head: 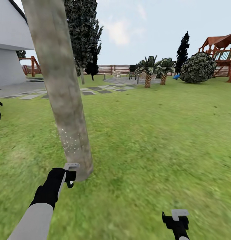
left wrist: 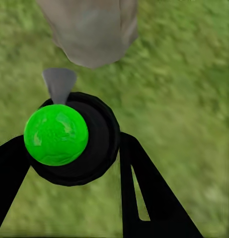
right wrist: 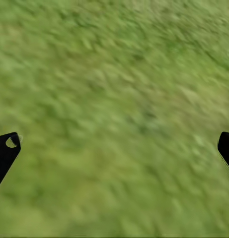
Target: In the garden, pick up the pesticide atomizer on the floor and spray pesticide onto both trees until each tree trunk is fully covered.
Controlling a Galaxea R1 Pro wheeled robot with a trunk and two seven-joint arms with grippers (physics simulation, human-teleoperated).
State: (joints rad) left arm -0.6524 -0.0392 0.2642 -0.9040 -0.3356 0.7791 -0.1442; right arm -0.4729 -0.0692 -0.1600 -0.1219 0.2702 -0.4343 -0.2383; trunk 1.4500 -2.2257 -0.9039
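The tree trunk (head: 60,90) stands as the landmark, a thick pale column leaning across the left of the head view, with a scatter of whitish pesticide (head: 70,140) specks on its lower bark. Just below its base, the left end effector (head: 70,173) sits close to the trunk, its black wrist and white forearm rising from the lower left corner. In that view the item it carries is too small to make out. The left wrist view shows more: the left end effector (left wrist: 74,148) has its two black fingers (left wrist: 144,188) closed against the pesticide atomizer (left wrist: 77,144), seen end-on as a round black body with a bright green disc on it and a small grey nozzle-like tab pointing toward the trunk's foot (left wrist: 89,29). Right of the trunk, the lawn (head: 155,133) spreads wide, reaching paving stones, two small palms (head: 149,71), a rounded bush (head: 198,67) and a reddish wooden play structure (head: 224,50) before the slat fence (head: 108,69). Well to the right of the trunk, low in the head view, sits the right end effector (head: 177,220). Its wrist view shows its fingertips (right wrist: 6,148) spread wide apart at the frame's edges, holding nothing, with blurred grass (right wrist: 114,109) between them.
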